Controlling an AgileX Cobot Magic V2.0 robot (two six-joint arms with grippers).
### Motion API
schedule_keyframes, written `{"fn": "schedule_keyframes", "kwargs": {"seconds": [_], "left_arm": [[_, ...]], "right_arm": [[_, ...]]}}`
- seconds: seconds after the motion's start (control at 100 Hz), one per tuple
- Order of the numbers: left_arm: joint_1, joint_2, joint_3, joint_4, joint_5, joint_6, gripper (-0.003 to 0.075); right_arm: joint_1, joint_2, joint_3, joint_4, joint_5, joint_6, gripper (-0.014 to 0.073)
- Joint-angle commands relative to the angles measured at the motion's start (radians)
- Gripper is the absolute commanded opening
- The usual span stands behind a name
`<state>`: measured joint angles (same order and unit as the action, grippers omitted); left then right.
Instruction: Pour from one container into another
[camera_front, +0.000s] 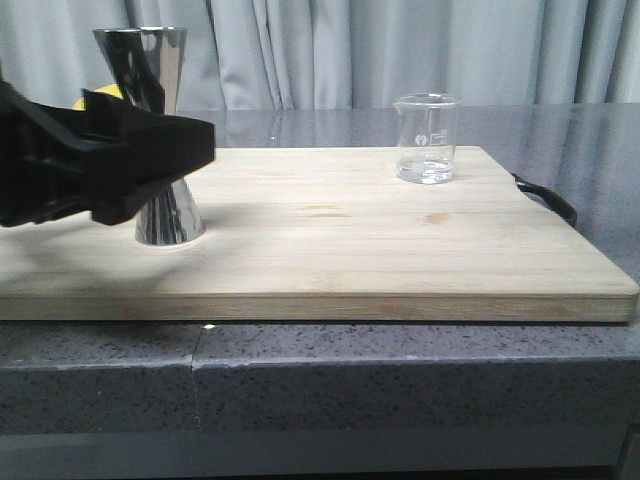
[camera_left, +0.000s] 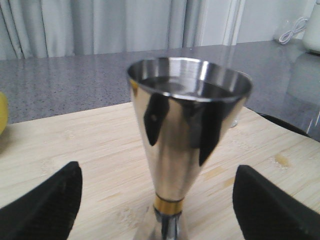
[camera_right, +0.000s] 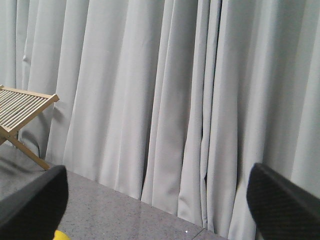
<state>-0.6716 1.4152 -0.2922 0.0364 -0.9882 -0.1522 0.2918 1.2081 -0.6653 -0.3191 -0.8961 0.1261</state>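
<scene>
The steel hourglass jigger (camera_front: 168, 215) stands upright on the left part of the wooden board (camera_front: 380, 250). My left gripper (camera_front: 190, 150) reaches in from the left at the height of its waist. In the left wrist view the jigger (camera_left: 187, 130) rises between the two black fingers (camera_left: 47, 205), which stand wide apart and clear of it, so this gripper (camera_left: 160, 212) is open. The small clear glass beaker (camera_front: 427, 138) stands upright at the board's back right, with a little clear liquid at its bottom. My right gripper (camera_right: 157, 210) is open, holds nothing, and faces the curtain.
The board has a black handle (camera_front: 547, 197) at its right end and lies on a grey speckled counter (camera_front: 400, 370). A yellow object (camera_front: 100, 96) sits behind the left gripper. A slatted wooden rack (camera_right: 22, 112) stands by the grey curtain (camera_right: 165, 100).
</scene>
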Motion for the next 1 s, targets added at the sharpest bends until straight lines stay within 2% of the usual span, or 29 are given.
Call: {"fn": "schedule_keyframes", "kwargs": {"seconds": [0.0,0.14,0.38,0.53,0.68,0.78,0.99], "left_arm": [[0.001,-0.065,0.011,-0.012,-0.062,-0.044,0.0571],[-0.001,-0.127,0.042,0.014,0.009,-0.076,0.0571],[-0.001,-0.242,0.082,0.017,0.027,-0.078,0.0571],[-0.001,-0.37,0.084,0.017,0.091,-0.075,0.0569],[-0.001,-0.536,0.079,-0.036,0.131,-0.053,0.0567],[-0.001,-0.67,0.046,-0.107,0.23,0.044,0.0567],[-0.001,-0.896,-0.159,-0.309,0.534,0.409,0.0565]], "right_arm": [[0.001,-0.032,-0.025,0.016,-0.079,0.0,0.0654],[0.001,-0.032,-0.025,0.016,-0.079,0.0,0.0654],[0.001,-0.032,-0.025,0.016,-0.079,0.0,0.0654],[0.001,-0.035,-0.025,0.038,-0.07,0.0,0.0654],[-0.009,-0.07,-0.025,0.061,-0.004,-0.02,0.0654],[-0.029,-0.124,-0.028,0.08,0.038,-0.07,0.0654],[-0.083,-0.306,-0.067,0.1,0.25,-0.071,0.0654]]}}
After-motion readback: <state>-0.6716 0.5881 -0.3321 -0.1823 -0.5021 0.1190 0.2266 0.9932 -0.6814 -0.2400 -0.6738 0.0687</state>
